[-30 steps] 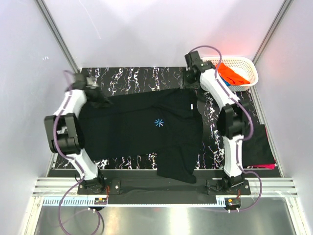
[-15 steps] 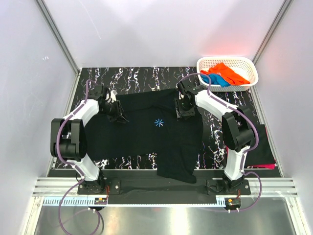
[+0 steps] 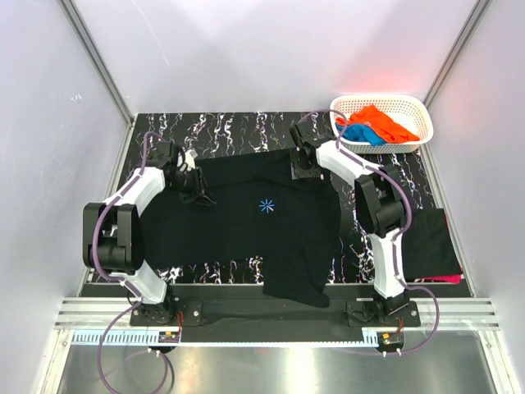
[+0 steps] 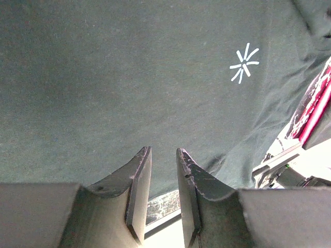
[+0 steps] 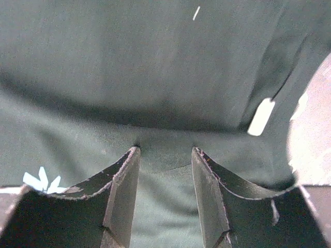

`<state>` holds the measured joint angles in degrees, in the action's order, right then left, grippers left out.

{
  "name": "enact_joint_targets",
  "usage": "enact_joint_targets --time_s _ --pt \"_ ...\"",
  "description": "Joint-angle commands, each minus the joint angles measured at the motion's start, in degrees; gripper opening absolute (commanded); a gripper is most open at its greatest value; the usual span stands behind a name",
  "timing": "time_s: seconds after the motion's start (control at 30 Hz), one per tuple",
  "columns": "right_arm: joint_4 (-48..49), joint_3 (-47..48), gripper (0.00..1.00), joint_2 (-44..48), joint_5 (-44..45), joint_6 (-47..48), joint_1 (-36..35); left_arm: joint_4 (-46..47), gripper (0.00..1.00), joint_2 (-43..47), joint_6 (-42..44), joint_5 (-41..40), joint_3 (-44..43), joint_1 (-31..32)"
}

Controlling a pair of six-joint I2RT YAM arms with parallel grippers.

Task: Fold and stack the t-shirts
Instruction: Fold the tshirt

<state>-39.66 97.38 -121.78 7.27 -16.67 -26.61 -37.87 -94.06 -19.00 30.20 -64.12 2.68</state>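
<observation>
- Shirt (image 3: 246,222), black, lay spread on the table (image 3: 221,127), one part over the near edge;
- left gripper (image 4: 163,151) hung low over its left side, jaws narrowly apart;
- right gripper (image 5: 166,150) met its far edge, jaws half apart;
- orange shirt (image 3: 381,121) and blue shirt (image 3: 365,135) sat in the far basket (image 3: 410,102).

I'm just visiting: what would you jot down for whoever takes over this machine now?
Left hand: slightly open, empty, over the large black t-shirt's far left.
Right hand: open, tips at a fold on its far right.
That shirt lies spread, unfolded; orange t-shirt and blue t-shirt sit in the white basket.
Done: two folded t-shirts stacked at right, black on red.
To do: fold, stack all three.
</observation>
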Motion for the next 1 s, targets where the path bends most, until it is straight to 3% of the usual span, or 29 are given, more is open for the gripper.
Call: enact_joint_targets --time_s 0.0,0.33,0.57,0.83,0.97 --pt "1.87 7.19 0.52 -3.8 6.26 2.86 1.82 -0.36 0.31 2.74 1.43 0.65 -0.57 0.05" --pt "-7.0 26.89 0.52 -12.71 6.45 6.12 4.46 -1.6 0.31 2.13 2.22 0.39 -0.83 0.05" --pt "-3.41 7.75 0.58 3.63 0.91 7.87 -0.89 -0.81 0.3 0.37 1.78 1.18 -1.01 -0.04" --pt "-1.83 -4.21 0.58 6.02 1.61 7.53 -2.74 -0.19 0.3 0.54 1.25 1.45 -0.22 -0.04" --pt "-0.33 -3.7 0.5 3.4 2.49 7.87 -2.57 -0.19 0.3 0.37 1.16 1.8 -0.13 0.05"
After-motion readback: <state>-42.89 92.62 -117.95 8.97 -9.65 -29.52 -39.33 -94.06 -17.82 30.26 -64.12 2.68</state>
